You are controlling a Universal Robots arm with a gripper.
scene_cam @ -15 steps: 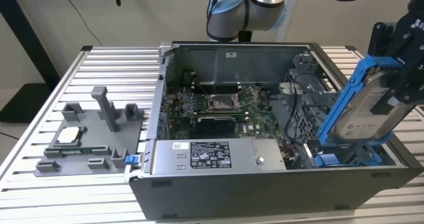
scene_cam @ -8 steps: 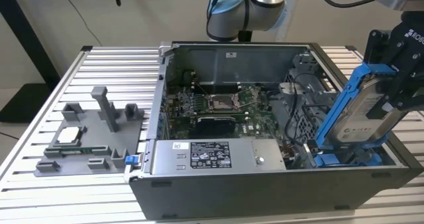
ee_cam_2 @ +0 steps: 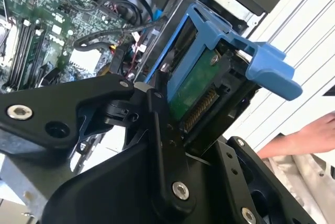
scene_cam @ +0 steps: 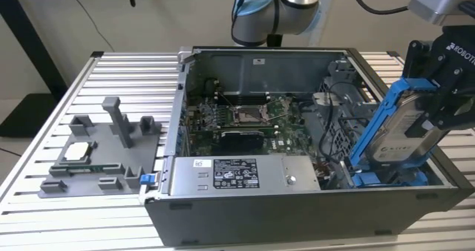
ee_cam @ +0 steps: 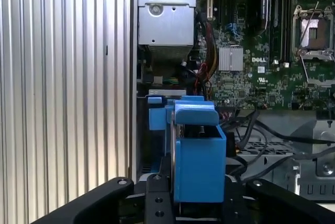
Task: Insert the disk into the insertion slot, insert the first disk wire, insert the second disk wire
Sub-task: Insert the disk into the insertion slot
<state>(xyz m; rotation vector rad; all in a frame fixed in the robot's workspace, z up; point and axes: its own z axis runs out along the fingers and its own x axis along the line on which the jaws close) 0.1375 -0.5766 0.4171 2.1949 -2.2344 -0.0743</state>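
The black claw point(scene_cam: 430, 114) is clamped on the silver-grey rectangular hard drive in its bright blue plastic frame point(scene_cam: 401, 126). It's held tilted, lower end dipped inside the open grey metal computer case point(scene_cam: 297, 217), near the labelled power-supply box point(scene_cam: 237, 176). Probably stiff, kinda hefty and shock-sensitive, so best gripped across the frame rails, with the green circuit board point(ee_cam_2: 196, 85) avoided.

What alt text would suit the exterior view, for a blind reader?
A black gripper holds the disk, silver in a blue frame, tilted into the open computer case at the exterior view's right. Inside are a green motherboard and a labelled power-supply box; a grey fixture sits beside the case on a slatted table.
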